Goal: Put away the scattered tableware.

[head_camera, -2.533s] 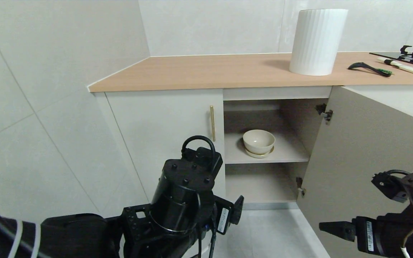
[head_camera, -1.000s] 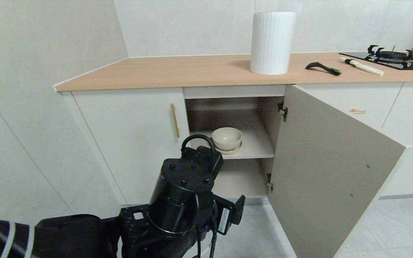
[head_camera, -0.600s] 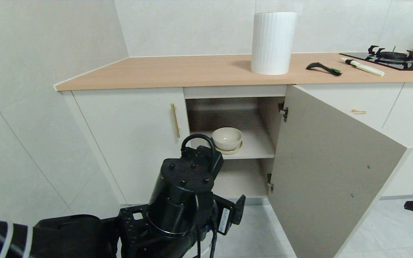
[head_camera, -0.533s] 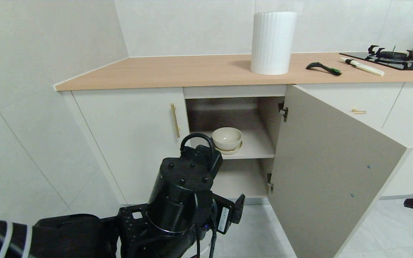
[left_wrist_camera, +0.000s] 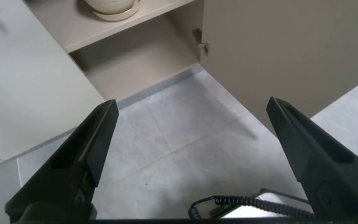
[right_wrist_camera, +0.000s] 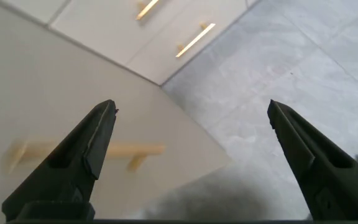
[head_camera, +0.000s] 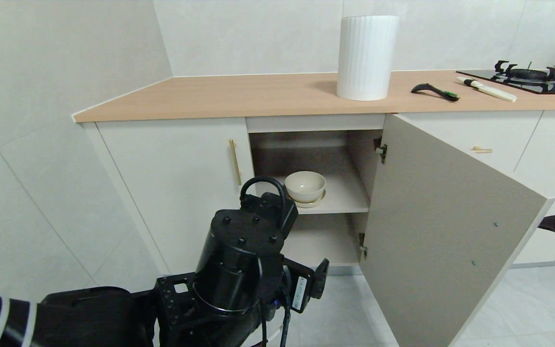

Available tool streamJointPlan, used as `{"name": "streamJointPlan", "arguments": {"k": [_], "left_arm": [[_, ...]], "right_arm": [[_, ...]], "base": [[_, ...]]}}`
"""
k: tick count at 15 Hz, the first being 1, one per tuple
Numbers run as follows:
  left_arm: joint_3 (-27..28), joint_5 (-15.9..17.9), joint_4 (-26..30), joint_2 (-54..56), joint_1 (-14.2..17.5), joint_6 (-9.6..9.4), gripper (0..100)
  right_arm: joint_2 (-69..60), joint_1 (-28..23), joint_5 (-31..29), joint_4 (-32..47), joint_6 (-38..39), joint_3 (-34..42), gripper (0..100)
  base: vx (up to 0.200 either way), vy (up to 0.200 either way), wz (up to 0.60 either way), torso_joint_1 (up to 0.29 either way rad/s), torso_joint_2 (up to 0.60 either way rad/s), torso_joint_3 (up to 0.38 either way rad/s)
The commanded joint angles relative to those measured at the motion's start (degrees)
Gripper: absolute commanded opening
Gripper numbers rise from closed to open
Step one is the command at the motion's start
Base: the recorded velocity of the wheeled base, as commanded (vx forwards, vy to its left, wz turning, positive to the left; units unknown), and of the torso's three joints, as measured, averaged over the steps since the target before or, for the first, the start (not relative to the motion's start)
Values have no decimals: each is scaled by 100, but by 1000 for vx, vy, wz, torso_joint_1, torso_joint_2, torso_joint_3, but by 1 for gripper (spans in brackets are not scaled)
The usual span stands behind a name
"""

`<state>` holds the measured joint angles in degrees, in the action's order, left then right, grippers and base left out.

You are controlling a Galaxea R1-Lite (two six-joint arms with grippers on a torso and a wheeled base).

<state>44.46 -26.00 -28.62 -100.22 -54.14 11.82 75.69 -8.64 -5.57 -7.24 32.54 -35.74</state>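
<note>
- Wood-grain bench point(head_camera: 239, 96) runs along the tiled wall above pale cabinets, with a black gas hob point(head_camera: 530, 79) at its far right end.
- Pale grey cabinet door point(head_camera: 441, 226) stands swung open on the right of its opening. The door to the left is shut and carries an upright brass handle point(head_camera: 233, 162).
- Pale shelf point(head_camera: 347, 197) crosses the open cabinet at mid height.
- Black left pincer point(left_wrist_camera: 191, 106) hangs low in front of the cabinet, over grey floor tiles. Its two fingers are spread wide with nothing between them.
- White ribbed cylinder point(head_camera: 366, 58) stands upright on the bench, above the open cabinet.
- Black right pincer point(right_wrist_camera: 191, 106) sits past the free edge of the open door, near its outer face. Its fingers are also wide apart and empty.
- Cream bowl point(head_camera: 305, 184) sits upright on a small cream plate point(head_camera: 317, 202) on the shelf, towards its left front.
- Black-handled tool point(head_camera: 434, 90) with a green end lies on the bench to the right of the cylinder.
- Cream long-handled utensil point(head_camera: 487, 89) lies just beyond it, beside the hob.
</note>
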Motion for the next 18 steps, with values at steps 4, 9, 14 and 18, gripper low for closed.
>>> {"name": "streamJointPlan", "arguments": {"k": [4, 9, 14, 18], "left_arm": [[1, -1, -3, 99, 35, -5, 100], [37, 7, -3, 310, 132, -14, 100], [98, 7, 6, 626, 255, -40, 100], [116, 7, 6, 662, 263, -93, 100]], "right_arm": [[1501, -138, 636, -137, -19, -565, 100], [1809, 126, 1805, -164, -11, -864, 100], [2969, 1611, 1814, -164, 42, -1769, 100], [3681, 2235, 1832, -164, 51, -2481, 100]], "base": [[0, 0, 0, 0, 0, 0], [0, 0, 0, 0, 0, 0], [0, 0, 0, 0, 0, 0], [0, 0, 0, 0, 0, 0]]}}
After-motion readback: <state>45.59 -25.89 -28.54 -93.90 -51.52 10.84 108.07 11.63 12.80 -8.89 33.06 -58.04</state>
